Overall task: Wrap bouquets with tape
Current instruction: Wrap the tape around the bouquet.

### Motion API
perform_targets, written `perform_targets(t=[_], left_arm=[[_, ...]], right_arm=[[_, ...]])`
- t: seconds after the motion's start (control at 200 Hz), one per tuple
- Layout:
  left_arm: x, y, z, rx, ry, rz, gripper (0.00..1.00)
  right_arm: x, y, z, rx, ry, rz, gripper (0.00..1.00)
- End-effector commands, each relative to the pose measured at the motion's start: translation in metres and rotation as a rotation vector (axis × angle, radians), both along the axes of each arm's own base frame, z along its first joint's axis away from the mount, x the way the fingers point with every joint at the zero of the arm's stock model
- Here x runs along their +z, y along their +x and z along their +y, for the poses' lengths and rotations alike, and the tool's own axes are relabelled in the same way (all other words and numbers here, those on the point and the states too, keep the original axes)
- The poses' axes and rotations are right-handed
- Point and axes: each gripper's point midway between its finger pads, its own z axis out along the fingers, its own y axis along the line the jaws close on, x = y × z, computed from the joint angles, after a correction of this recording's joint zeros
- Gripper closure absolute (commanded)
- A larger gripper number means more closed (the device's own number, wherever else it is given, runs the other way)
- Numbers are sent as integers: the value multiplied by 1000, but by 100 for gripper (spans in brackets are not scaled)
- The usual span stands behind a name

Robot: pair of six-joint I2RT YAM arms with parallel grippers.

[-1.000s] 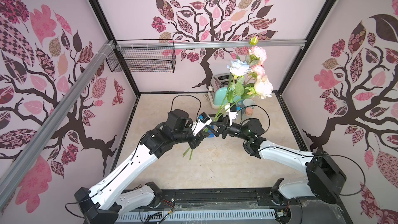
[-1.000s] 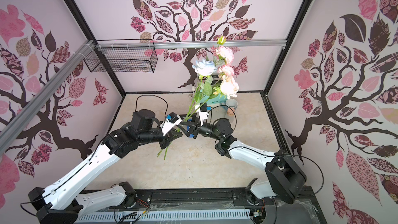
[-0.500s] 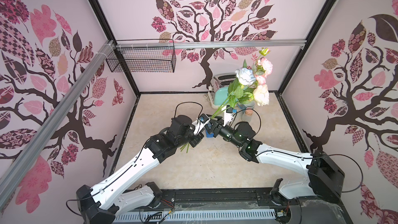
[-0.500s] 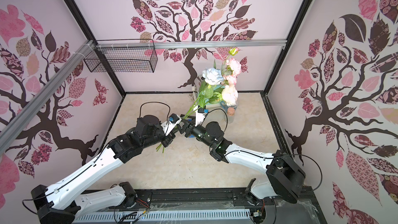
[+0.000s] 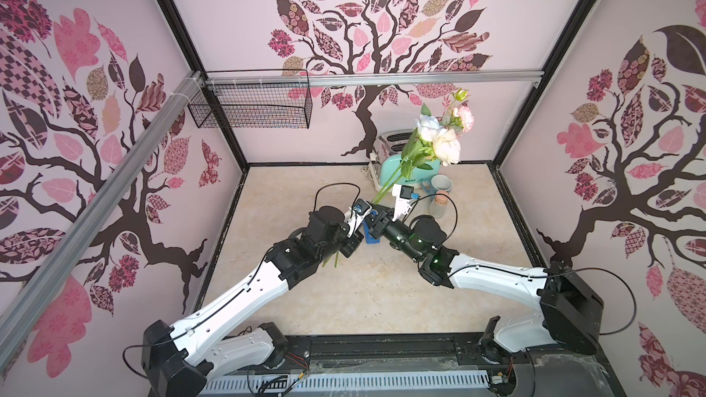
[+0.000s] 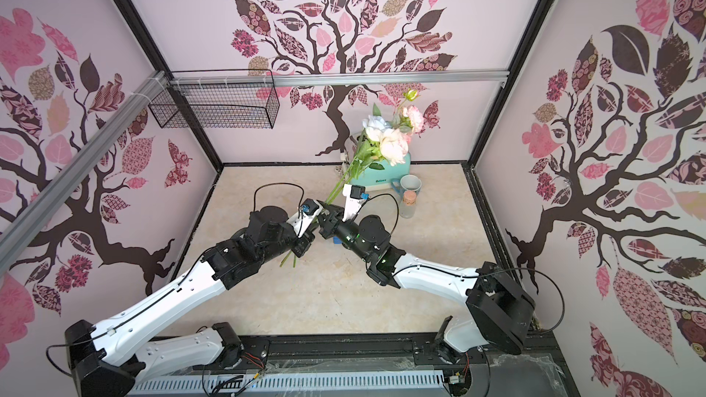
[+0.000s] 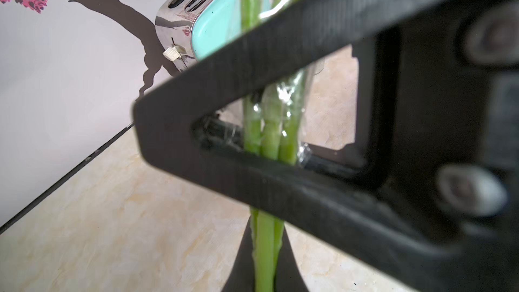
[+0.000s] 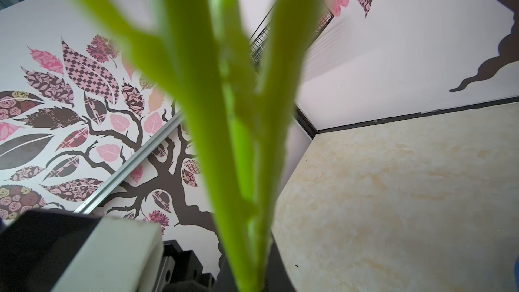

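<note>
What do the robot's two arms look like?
Both the left arm and the right arm have smooth white shells with chunky black joints. Thin black cables loop out near the wrists, and a small green light glows on the right arm. The gripper fingers are black.

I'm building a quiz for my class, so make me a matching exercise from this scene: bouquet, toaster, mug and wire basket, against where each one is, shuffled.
1 bouquet
2 toaster
3 mug
4 wire basket

a hanging from the metal rail
b standing on the table beside the toaster
c lifted off the table, blooms up
d mint green, at the table's far edge

Pairs: 1-c, 2-d, 3-b, 4-a
</note>
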Motion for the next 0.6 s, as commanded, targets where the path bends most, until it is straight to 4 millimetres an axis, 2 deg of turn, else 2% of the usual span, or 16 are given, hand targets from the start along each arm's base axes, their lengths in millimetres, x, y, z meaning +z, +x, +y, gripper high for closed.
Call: perform_targets(t=[0.0, 0.015, 0.045, 0.065, 0.08, 0.2, 0.345, 0.45, 0.53, 0.595], left_arm=[[-17, -6, -3, -2, -33, 63, 100], [-17, -6, -3, -3, -39, 65, 100], [-15, -5, -2, 2, -52, 71, 100], [-15, -4, -1, 7, -62, 78, 100], [-15, -2, 1, 14, -70, 84, 100], [-13, 8, 12, 37, -180, 174, 100], [-22, 16, 25, 145, -167, 247, 100], [-31, 15, 30, 192, -167, 291, 100], [-40, 19, 49, 319, -171, 304, 100], [-52, 25, 74, 458, -188, 323, 100]], right_arm=[[30, 12, -8, -83, 35, -49, 80], [29, 12, -8, -87, 33, -43, 61], [29, 13, -10, -93, 29, -33, 34], [28, 13, -10, -97, 21, -30, 9], [28, 12, -11, -97, 18, -31, 1], [30, 5, -18, -99, -19, -51, 0], [10, 0, -27, -115, -118, -28, 0], [-3, -7, -29, -91, -192, -15, 0], [-15, -16, -34, -63, -251, -11, 0], [-20, -25, -44, -60, -289, -23, 0]])
